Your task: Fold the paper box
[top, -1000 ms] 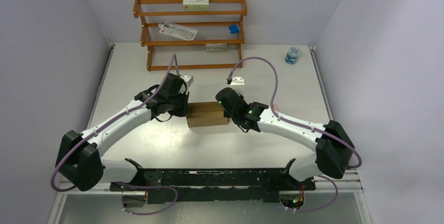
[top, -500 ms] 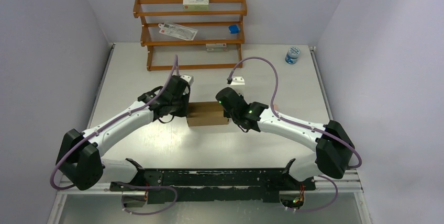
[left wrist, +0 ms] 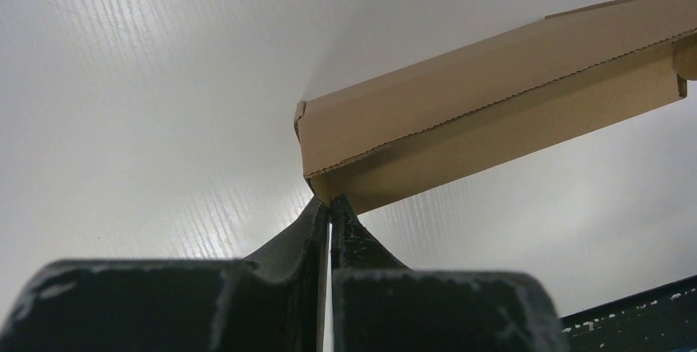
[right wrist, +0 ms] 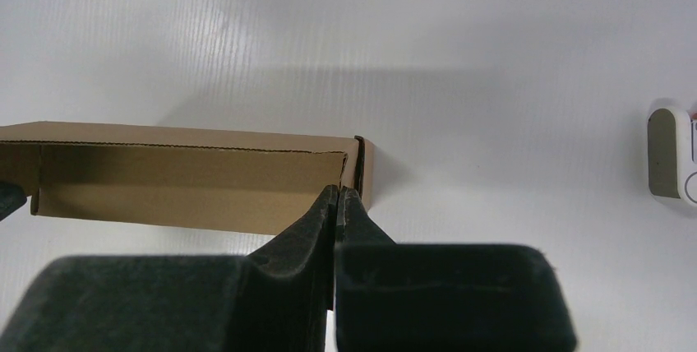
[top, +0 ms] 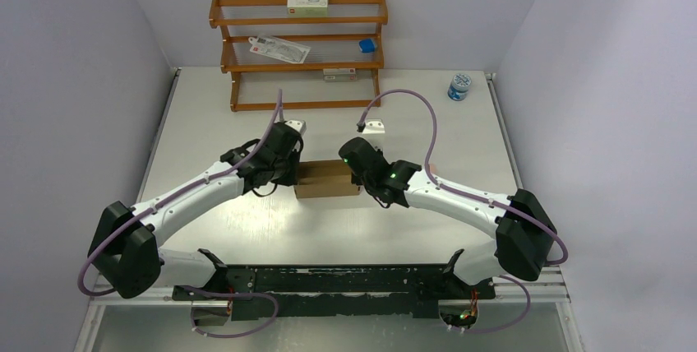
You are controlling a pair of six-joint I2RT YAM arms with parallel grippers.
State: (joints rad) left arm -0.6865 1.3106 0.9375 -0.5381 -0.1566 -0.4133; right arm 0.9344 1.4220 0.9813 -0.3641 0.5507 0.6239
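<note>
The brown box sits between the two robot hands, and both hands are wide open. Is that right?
Not quite. The box does sit between them, but the hands are not open: the left gripper and the right gripper are both shut, each with its tips at an end of the box. The two wrist views show it.

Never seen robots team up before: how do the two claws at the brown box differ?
The left gripper meets the paper box at its left end's lower corner, while the right gripper meets its right end. From the left gripper the box looks tilted, from the right gripper level. Both are shut, tips against cardboard.
</note>
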